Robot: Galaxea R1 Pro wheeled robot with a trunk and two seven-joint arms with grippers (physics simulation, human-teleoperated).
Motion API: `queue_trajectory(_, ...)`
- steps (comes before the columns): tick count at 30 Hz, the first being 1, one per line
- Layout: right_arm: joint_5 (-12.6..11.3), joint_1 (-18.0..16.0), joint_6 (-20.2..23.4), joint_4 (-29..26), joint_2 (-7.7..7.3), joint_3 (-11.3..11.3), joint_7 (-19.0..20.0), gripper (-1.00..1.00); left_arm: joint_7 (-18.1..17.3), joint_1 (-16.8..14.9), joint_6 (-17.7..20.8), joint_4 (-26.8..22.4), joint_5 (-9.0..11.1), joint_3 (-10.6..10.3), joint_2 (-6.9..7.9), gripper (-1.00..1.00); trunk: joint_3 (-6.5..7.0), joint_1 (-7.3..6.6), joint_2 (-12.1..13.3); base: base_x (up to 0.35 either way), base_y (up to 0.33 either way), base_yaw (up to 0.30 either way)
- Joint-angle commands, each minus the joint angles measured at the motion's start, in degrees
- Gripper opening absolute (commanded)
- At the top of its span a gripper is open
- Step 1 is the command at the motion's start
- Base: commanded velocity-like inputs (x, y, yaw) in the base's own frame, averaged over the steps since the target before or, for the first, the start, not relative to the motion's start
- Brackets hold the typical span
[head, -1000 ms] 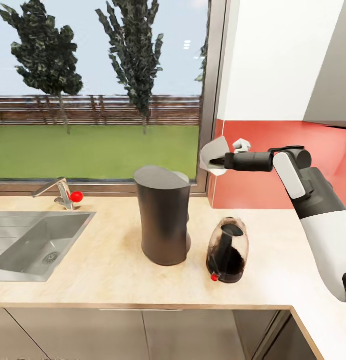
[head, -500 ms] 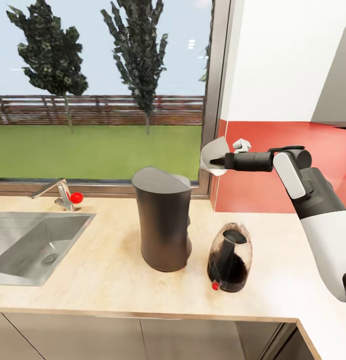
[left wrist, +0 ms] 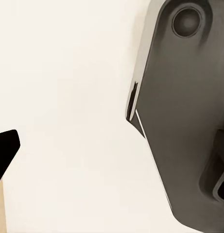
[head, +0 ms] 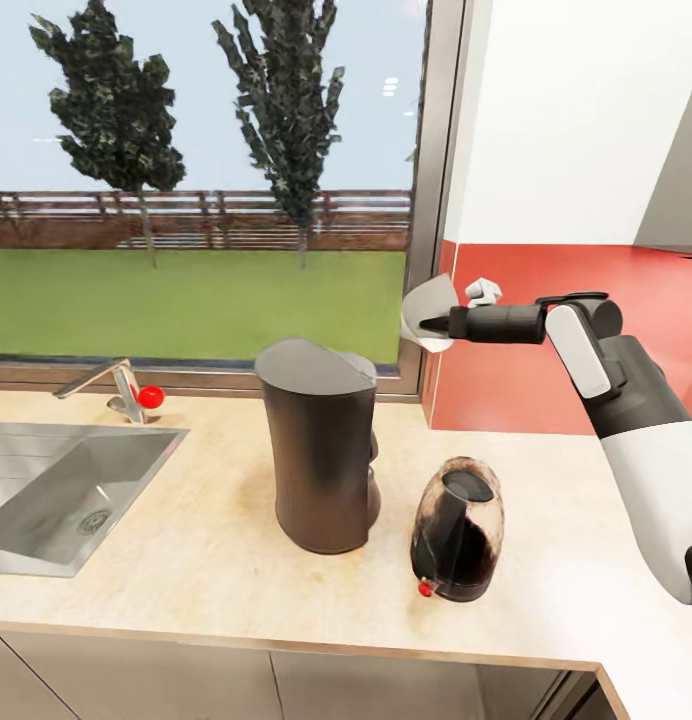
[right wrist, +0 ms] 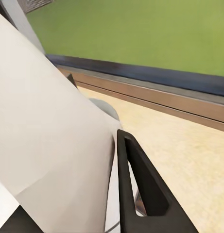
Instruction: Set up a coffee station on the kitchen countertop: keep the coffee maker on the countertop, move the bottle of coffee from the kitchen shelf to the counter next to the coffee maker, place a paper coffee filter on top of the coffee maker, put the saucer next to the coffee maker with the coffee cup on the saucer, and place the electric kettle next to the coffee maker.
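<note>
The right end effector [head: 438,322] is closed on the paper coffee filter [head: 429,312], carried high, evidently to clear the coffee maker [head: 321,445] standing on the bench [head: 216,540] below and leftward. The electric kettle [head: 457,542] sits beneath the end effector, just beside the maker; the left end effector's state cannot be told.

Matt dark coffee maker [head: 321,445]; glossy translucent kettle [head: 456,530]; brushed-metal sink [head: 46,495].

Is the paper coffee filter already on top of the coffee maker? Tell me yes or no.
No: the right gripper holds the paper coffee filter in the air, above and to the right of the coffee maker.
</note>
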Motion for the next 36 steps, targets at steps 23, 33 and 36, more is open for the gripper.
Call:
queue_trajectory(23,0.36,-0.08,0.1,0.49,0.82,0.17,0.45,-1.0,0.11,-0.07,-0.19,0.09,0.39,0.07,0.08,1.0,-0.56,0.04,-0.13,0.0,0.0,0.073)
queue_trajectory(33,0.36,-0.08,0.09,0.55,0.82,0.14,0.45,-1.0,0.11,-0.07,-0.2,0.09,0.38,0.07,0.08,1.0,-0.56,0.04,-0.13,0.0,0.0,0.138)
queue_trajectory(36,0.36,-0.08,0.09,0.55,0.82,0.17,0.45,-1.0,0.11,-0.04,-0.2,0.09,0.39,0.07,0.08,1.0,-0.56,0.04,-0.13,0.0,0.0,0.007)
